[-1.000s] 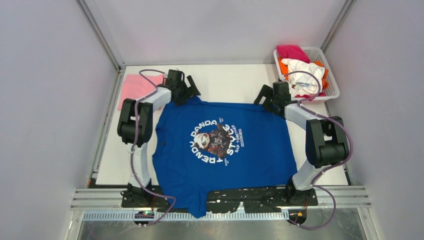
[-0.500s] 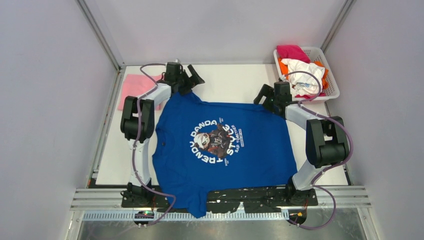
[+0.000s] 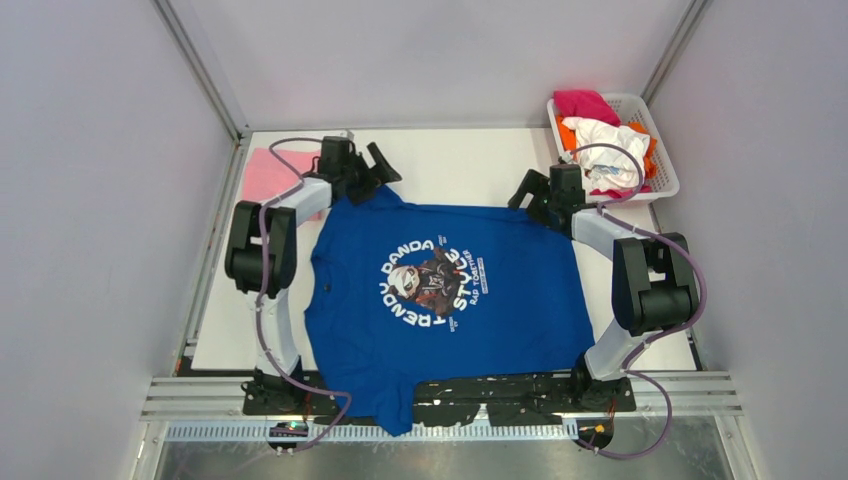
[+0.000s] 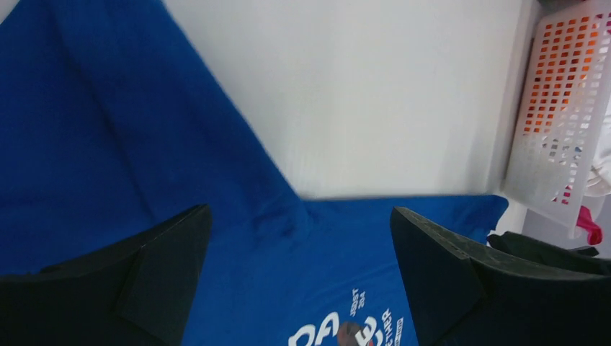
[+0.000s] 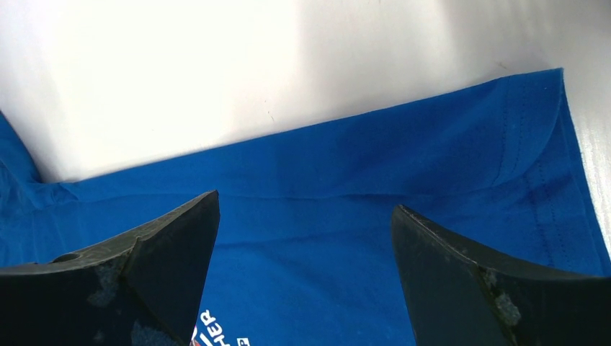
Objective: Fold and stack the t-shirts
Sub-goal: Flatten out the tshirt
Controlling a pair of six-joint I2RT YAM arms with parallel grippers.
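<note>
The blue tee (image 3: 500,300) lies spread print-up across the middle of the table (image 3: 460,170), with one sleeve hanging over the near edge. Over the last second the left gripper (image 4: 298,213) has backed off the far sleeve and now hangs just beyond it, its arm still reaching in over the pink tee (image 3: 265,175) at the far-left corner. Its jaws are spread wide and hold nothing. The right gripper (image 5: 304,202) has hardly moved. It hovers over the tee's far-right corner, jaws also spread and empty. The cloth has stayed flat after the release, so the smoothing looks finished and the first fold is likely next. More tees wait in the basket (image 3: 665,165), so the task is at an early stage.
</note>
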